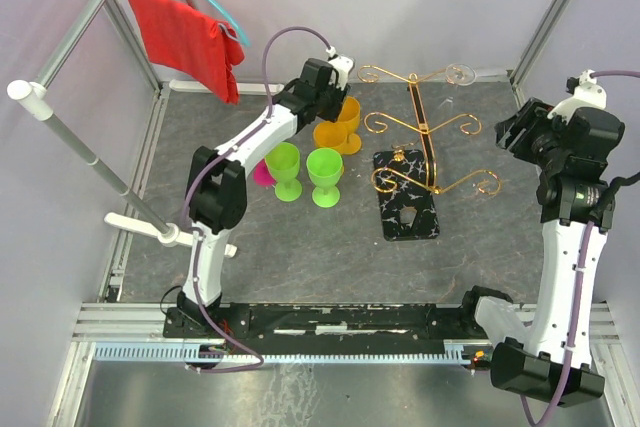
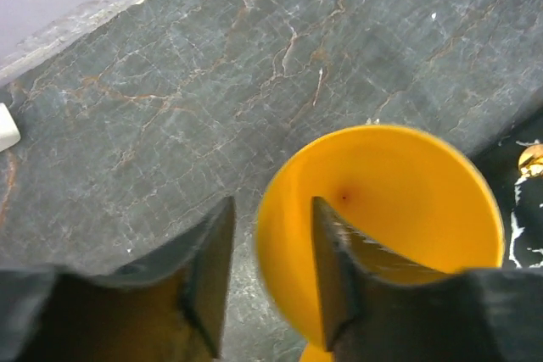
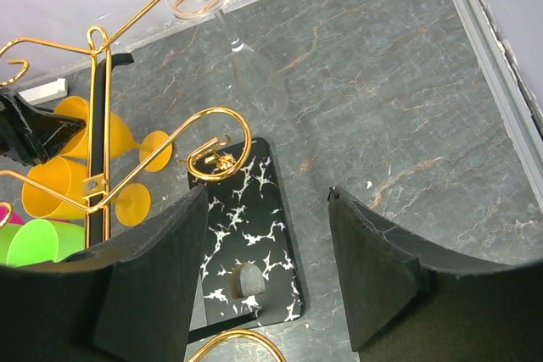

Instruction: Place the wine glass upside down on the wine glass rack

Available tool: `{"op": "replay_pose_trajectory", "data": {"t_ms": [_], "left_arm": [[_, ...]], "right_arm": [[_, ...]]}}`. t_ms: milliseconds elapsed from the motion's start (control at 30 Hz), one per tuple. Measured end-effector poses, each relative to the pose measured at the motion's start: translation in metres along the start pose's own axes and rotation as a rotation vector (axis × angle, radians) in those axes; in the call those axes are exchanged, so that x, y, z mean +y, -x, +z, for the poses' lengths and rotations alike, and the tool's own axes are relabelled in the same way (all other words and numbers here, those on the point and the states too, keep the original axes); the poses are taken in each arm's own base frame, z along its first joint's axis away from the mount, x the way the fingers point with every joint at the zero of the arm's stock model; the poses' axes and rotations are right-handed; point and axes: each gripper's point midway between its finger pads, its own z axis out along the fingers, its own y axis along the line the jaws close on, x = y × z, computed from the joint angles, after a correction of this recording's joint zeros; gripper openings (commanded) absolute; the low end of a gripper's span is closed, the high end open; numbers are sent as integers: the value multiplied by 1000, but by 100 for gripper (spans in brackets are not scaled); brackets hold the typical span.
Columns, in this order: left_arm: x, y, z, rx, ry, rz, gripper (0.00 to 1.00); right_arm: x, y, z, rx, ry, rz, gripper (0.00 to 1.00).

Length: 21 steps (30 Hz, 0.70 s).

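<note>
Wine glass (image 2: 399, 201), orange, on worktop (image 2: 254, 57). Step: grasp. L claw (image 2: 271, 209) part-open astride rim, not yet clenched. Next you close, lift, invert for wine glass rack (image 1: 428, 137). R claw (image 3: 267, 209) released.

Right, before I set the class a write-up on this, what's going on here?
The left gripper straddles the rim of an orange glass standing by the wine glass rack, one finger inside the bowl, not yet pinching it. A clear wine glass already hangs upside down from a rack arm. The right gripper hovers open and empty beside the rack.
</note>
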Motion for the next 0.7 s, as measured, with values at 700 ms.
{"op": "replay_pose_trajectory", "data": {"t_ms": [700], "left_arm": [[23, 27, -28, -46, 109, 16, 3]], "right_arm": [[23, 3, 0, 20, 91, 58, 66]]}}
